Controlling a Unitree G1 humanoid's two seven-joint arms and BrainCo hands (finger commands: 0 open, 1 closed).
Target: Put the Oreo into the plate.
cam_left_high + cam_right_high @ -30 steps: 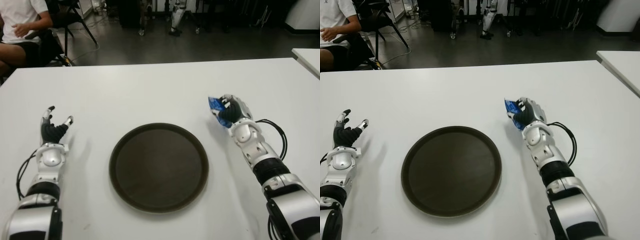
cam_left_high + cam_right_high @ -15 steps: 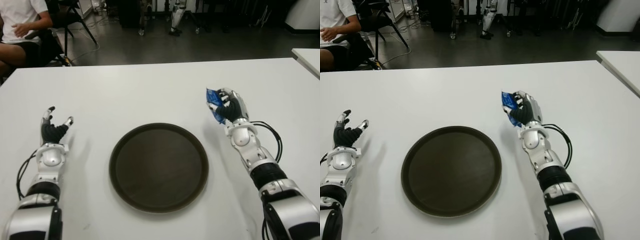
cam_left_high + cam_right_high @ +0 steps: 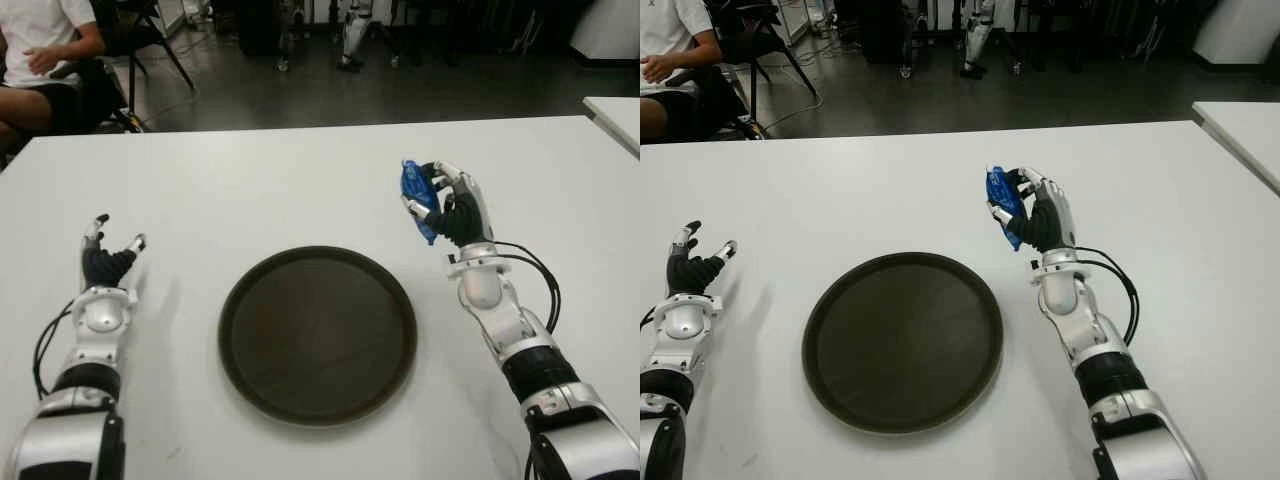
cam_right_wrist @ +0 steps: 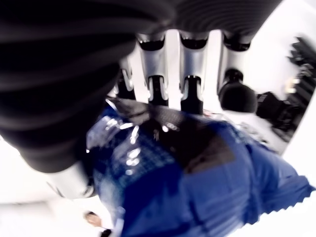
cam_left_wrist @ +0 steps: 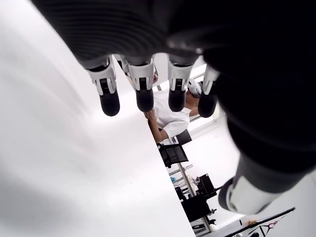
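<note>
One right hand (image 3: 455, 205) clamped on blue Oreo packet (image 3: 414, 192) right of centre, dark plate (image 3: 317, 334) lower centre, left hand (image 3: 105, 262) at left, fingers apart.

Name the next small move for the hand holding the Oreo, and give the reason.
Probably swing the right hand toward the robot's left until it is over the plate. It grips the blue Oreo pack beside the plate's far right rim, not above it. The left hand shows left of the plate.

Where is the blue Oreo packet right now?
The Oreo packet is gripped in the robot's right hand, raised above the white table just beyond the right edge of the dark round plate.
</note>
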